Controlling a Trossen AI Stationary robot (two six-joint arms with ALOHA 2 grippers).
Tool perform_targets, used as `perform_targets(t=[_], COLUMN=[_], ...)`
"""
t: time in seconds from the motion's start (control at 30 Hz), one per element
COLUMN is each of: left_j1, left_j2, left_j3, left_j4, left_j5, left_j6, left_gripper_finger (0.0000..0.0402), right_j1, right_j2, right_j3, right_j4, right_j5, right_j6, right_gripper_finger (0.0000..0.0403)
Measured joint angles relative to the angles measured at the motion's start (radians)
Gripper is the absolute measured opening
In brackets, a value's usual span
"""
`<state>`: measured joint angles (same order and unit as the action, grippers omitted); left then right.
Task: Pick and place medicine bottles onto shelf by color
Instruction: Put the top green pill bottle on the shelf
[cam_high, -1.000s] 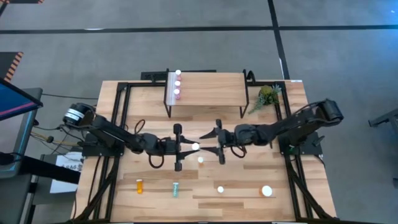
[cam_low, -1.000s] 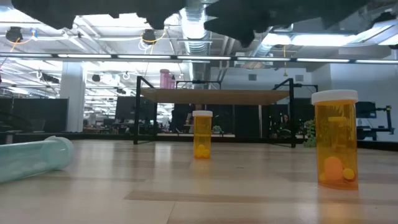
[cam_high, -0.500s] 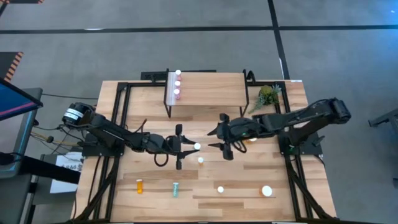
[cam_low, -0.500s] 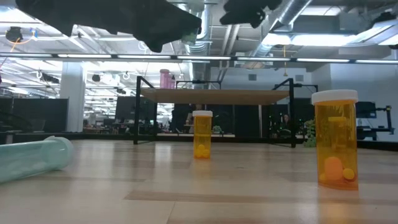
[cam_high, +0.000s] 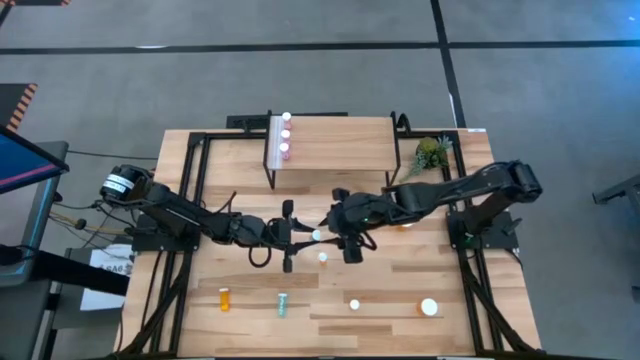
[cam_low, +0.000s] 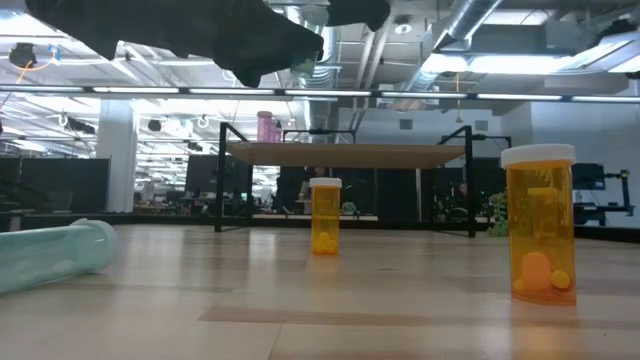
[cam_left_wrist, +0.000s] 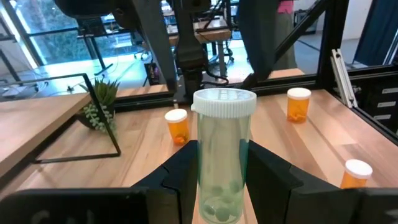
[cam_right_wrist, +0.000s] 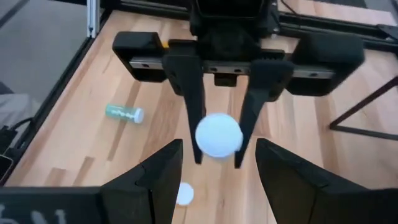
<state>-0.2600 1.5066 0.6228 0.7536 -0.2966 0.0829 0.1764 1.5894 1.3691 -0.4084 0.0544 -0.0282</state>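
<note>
1. Two dark arms meet over the middle of the big wooden tabletop (cam_high: 400, 290), in front of the small raised light-wood shelf on black legs (cam_high: 340, 140).
2. The left gripper (cam_high: 305, 236) has its fingers (cam_left_wrist: 264, 177) closed on the sides of a clear teal-green medicine bottle with a white cap (cam_left_wrist: 222, 155), holding it clear of the table with the cap pointing up.
3. The right gripper (cam_high: 334, 232) faces it from the other side, its jaws partly open and empty; its fingers (cam_right_wrist: 160, 171) stand on either side of the bottle's cap without touching it.
4. Three white-capped pink bottles (cam_high: 285, 134) stand in a row at the shelf's left end, on its white strip.
5. On the table, an upright bottle, its orange body showing below its white cap, stands just under the grippers.
6. Nearer the front edge are a small orange bottle (cam_high: 224, 298) and a teal-green bottle (cam_high: 282, 305), both lying down, then an upright narrow orange bottle (cam_high: 354, 305) and an upright wider orange bottle (cam_high: 429, 307).
7. A small green plant (cam_high: 428, 154) sits just right of the shelf.
</note>
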Motion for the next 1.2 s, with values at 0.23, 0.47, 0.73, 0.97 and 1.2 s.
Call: perform_targets(t=[0.23,0.47,0.73,0.97,1.2], left_j1=[0.0,0.0,0.0,0.0,0.0], left_j2=[0.0,0.001,0.001,0.001,0.001], left_j3=[0.0,0.0,0.0,0.0,0.0], left_j4=[0.0,-0.003,-0.002,-0.001,-0.001], left_j5=[-0.001,-0.003,-0.003,-0.003,-0.003], left_j6=[-0.001,-0.001,-0.002,-0.006,-0.009], left_gripper_finger=[0.0107,0.0107,0.0107,0.0107,0.0107], right_j1=[-0.003,-0.008,-0.007,-0.006,-0.006], right_j2=[0.066,0.085,0.085,0.085,0.085], right_j3=[0.071,0.089,0.089,0.088,0.088], right_j4=[-0.062,-0.056,-0.06,-0.059,-0.059], right_j5=[-0.001,-0.002,-0.002,-0.002,-0.002], right_j6=[-0.01,-0.015,-0.028,-0.034,-0.037], right_gripper_finger=[0.0229,0.0228,0.0205,0.0166,0.0145])
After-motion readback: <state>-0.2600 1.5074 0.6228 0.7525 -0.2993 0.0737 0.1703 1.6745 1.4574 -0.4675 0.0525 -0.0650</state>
